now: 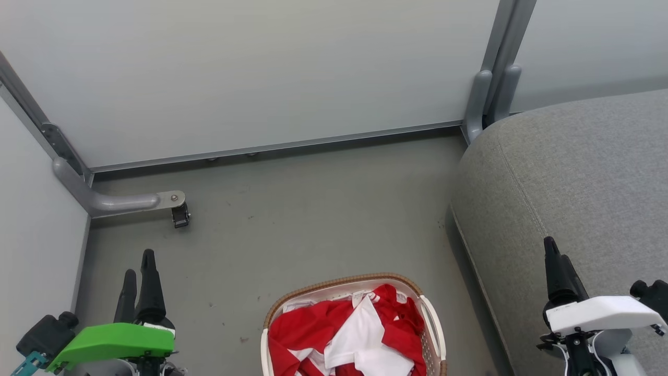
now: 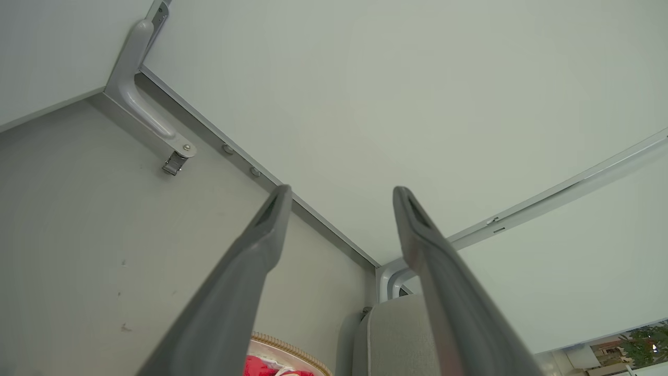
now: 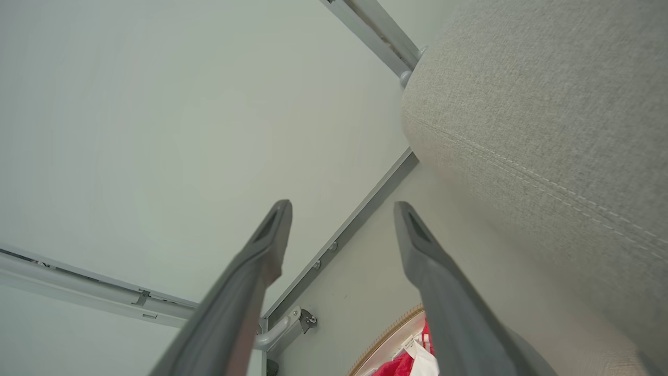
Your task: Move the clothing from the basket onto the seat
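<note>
The left gripper [image 2: 342,193] hangs above the floor [image 1: 313,209] with its fingers spread apart and nothing between them. The right gripper [image 3: 342,206] is parted and empty too, poised over the near edge of the grey seat [image 1: 574,172]. Between the two arms, the red and white clothing [image 1: 313,329] lies heaped in the basket [image 1: 334,282], which stands on the floor near the seat.

Red-and-white clothing [image 1: 313,329], white basket [image 1: 436,324], grey seat [image 1: 574,172].

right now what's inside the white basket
Crumpled red and white soft garments fill the oval white plastic basket with a brown woven rim; anything beneath them is covered.
</note>
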